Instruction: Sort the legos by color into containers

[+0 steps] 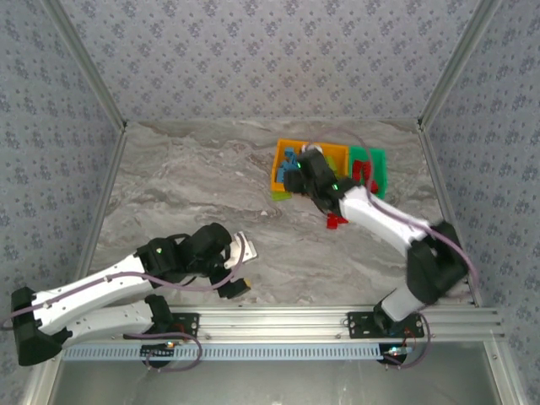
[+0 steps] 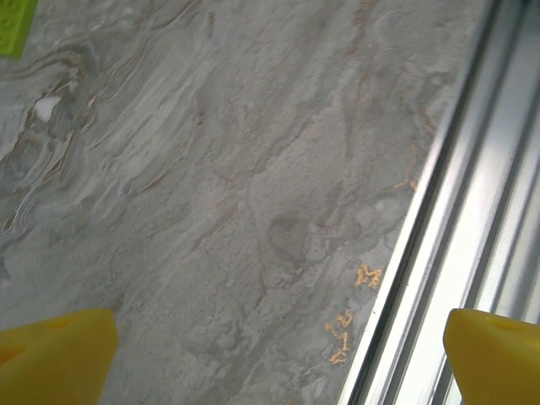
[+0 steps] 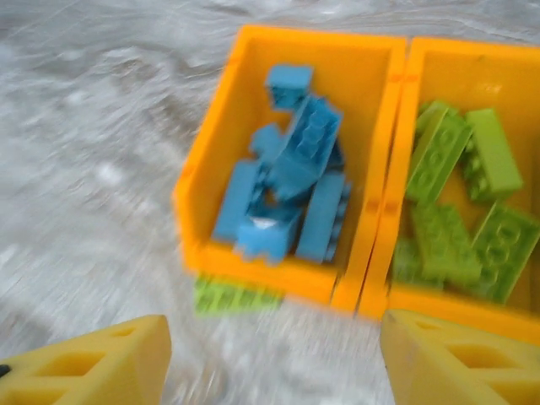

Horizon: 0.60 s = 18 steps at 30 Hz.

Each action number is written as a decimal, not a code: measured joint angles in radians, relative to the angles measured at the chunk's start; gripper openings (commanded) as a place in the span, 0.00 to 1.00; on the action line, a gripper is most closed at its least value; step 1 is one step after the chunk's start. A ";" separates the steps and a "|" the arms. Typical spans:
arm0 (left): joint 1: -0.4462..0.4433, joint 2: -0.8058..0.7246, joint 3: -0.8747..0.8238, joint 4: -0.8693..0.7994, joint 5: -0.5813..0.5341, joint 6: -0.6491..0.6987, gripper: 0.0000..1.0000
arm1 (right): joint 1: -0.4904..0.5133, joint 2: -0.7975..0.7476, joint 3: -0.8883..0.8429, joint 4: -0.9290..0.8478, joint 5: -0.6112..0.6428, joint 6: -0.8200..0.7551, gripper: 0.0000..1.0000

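In the top view my right gripper (image 1: 297,175) hangs over the orange containers (image 1: 287,148), and a red lego (image 1: 337,221) lies loose nearer to me. The left wrist view shows the left gripper (image 2: 278,354) spread wide and empty. In the right wrist view the fingers (image 3: 93,363) stand apart holding nothing; I would lower them around the lime lego (image 3: 234,295) just beside the containers' near wall, without pushing that wall.

Grey marbled table (image 1: 194,177). Upper right: two orange bins (image 1: 281,160), green bin (image 1: 380,160). Loose below them: lime brick (image 1: 280,195), red brick (image 1: 337,221).

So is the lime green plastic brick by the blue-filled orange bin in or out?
Out: the lime green brick lies on the tabletop outside the orange bin.
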 measured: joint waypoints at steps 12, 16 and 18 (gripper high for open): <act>0.244 0.596 0.270 0.323 -0.052 -0.356 0.93 | 0.370 -0.745 -0.341 -0.253 0.064 0.244 0.69; 0.295 0.840 0.404 0.425 -0.109 -0.423 0.92 | 0.414 -0.752 -0.341 -0.386 0.119 0.315 0.69; 0.299 0.936 0.468 0.464 -0.141 -0.439 0.87 | 0.423 -0.742 -0.343 -0.424 0.136 0.338 0.70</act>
